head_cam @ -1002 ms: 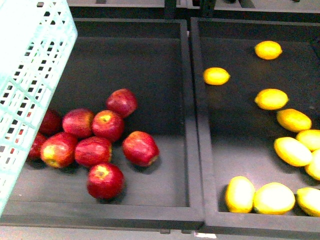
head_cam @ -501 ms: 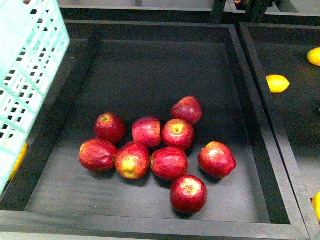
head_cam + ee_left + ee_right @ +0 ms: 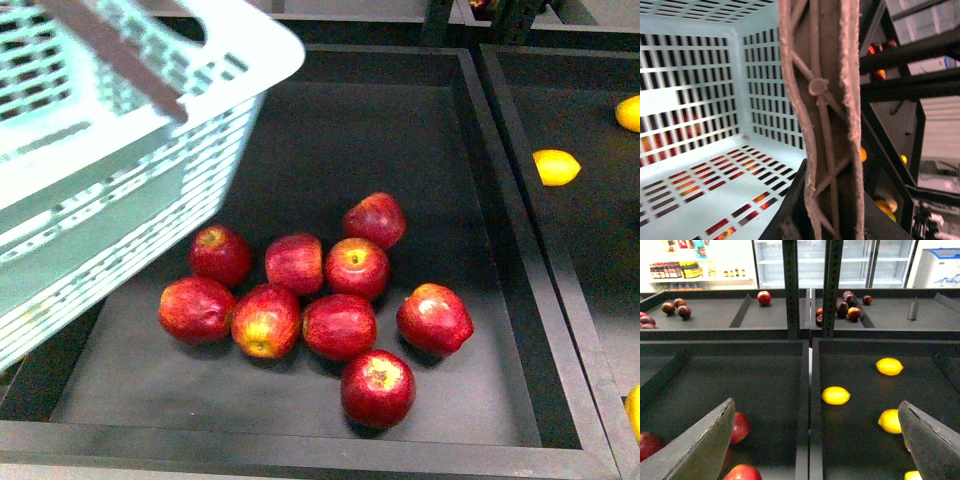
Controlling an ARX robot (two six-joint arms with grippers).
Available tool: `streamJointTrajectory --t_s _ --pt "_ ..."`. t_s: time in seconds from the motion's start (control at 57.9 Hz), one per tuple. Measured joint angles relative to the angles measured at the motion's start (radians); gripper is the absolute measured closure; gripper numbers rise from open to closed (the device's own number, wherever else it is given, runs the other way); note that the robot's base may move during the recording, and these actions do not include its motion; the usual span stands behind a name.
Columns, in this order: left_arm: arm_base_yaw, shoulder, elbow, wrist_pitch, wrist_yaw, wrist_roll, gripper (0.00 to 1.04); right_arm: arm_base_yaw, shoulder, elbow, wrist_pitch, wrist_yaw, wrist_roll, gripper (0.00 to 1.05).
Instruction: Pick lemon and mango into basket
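Basket (image 3: 110,240): I see it tilted at the upper left, hanging over the left edge of the apple tray (image 3: 300,445), with its brown handle (image 3: 115,55) across the top
Left claw: the handle fills my wrist camera, pressed close; the claw is closed on it
Right claw (image 3: 816,405): fingers spread wide, nothing between them, hovering above the divider between two trays
Lemon (image 3: 555,167): lying in the tray right of the apples, well apart from the basket
Apples (image 3: 340,325): nine red ones, clustered mid-tray
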Motion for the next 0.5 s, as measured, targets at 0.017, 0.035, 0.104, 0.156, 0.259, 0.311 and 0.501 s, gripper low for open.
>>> streamJointTrajectory --t_s 0.017,0.035,0.104,0.156,0.259,0.311,0.501 --pt "-0.019 0.023 0.020 0.009 0.000 -0.001 0.98 0.000 0.000 0.000 0.000 0.000 0.000 0.09" --pt "-0.037 0.042 0.035 0.016 0.002 -0.001 0.98 0.000 0.000 0.000 0.000 0.000 0.000 0.09" --pt "-0.094 0.094 0.082 0.029 0.008 -0.001 0.98 0.000 0.000 0.000 0.000 0.000 0.000 0.09" --pt "-0.142 0.133 0.116 0.031 0.018 0.005 0.98 0.000 0.000 0.000 0.000 0.000 0.000 0.09" --pt "-0.230 0.205 0.169 0.011 0.050 0.018 0.98 0.000 0.000 0.000 0.000 0.001 0.000 0.09" --pt "-0.268 0.231 0.180 0.010 0.069 0.018 0.98 0.000 0.000 0.000 0.000 0.001 0.000 0.09" --pt "-0.376 0.260 0.189 0.008 0.126 0.039 0.98 0.000 0.000 0.000 0.000 0.000 0.000 0.09"
